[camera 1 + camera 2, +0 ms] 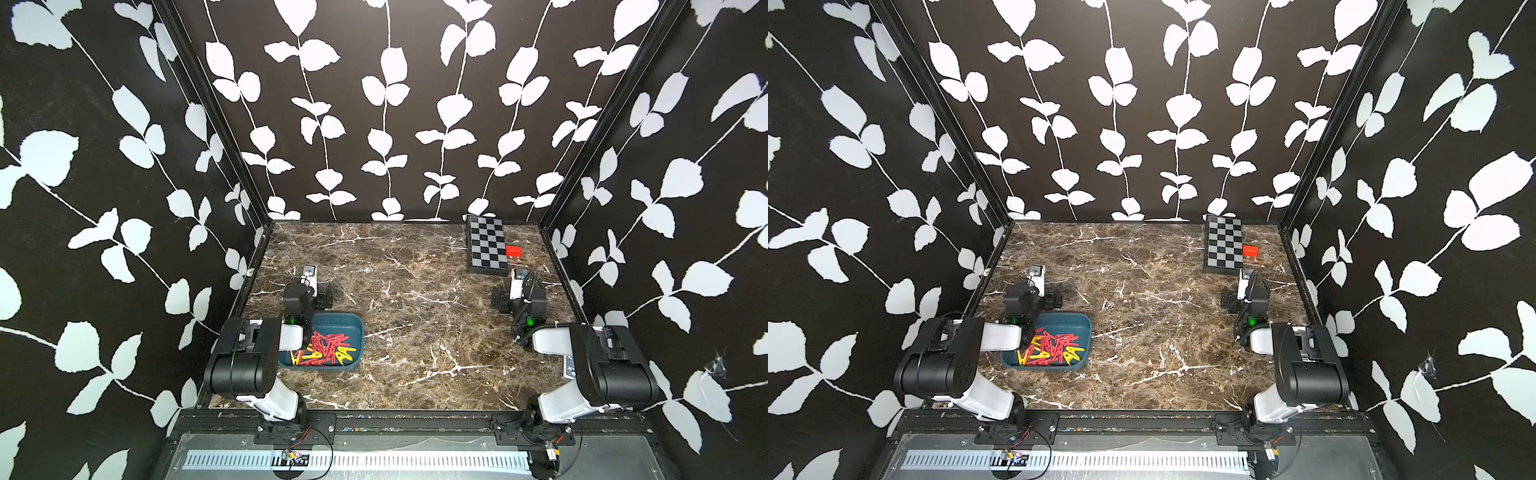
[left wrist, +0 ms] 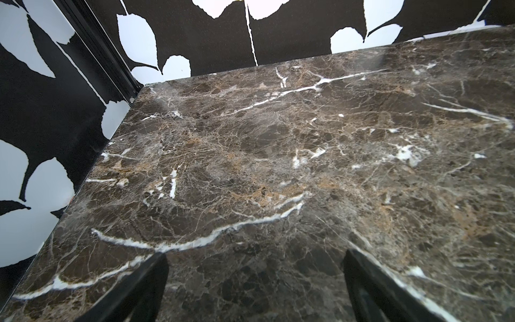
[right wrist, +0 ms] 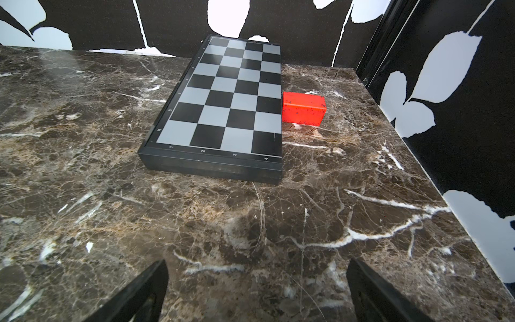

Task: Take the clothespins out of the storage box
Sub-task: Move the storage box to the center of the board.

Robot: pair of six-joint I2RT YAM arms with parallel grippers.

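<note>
The storage box (image 1: pixel 354 323) (image 1: pixel 1080 322) is a dark teal tub at the front left of the marble table. Inside it lies a heap of clothespins (image 1: pixel 326 347) (image 1: pixel 1052 347), mostly red with some yellow. My left arm crosses the box's left side and hides that part. My left gripper (image 1: pixel 309 291) (image 1: pixel 1038 291) sits just behind the box, pointing at the back wall, open and empty over bare marble (image 2: pixel 256 259). My right gripper (image 1: pixel 517 291) (image 1: pixel 1246 293) is at the right, far from the box, open and empty (image 3: pixel 257 263).
A flat black-and-grey checkerboard box (image 1: pixel 486 245) (image 3: pixel 223 103) lies at the back right, just beyond my right gripper. A small red block (image 1: pixel 514 251) (image 3: pixel 303 107) sits against its right side. Leaf-patterned walls close in the table on three sides.
</note>
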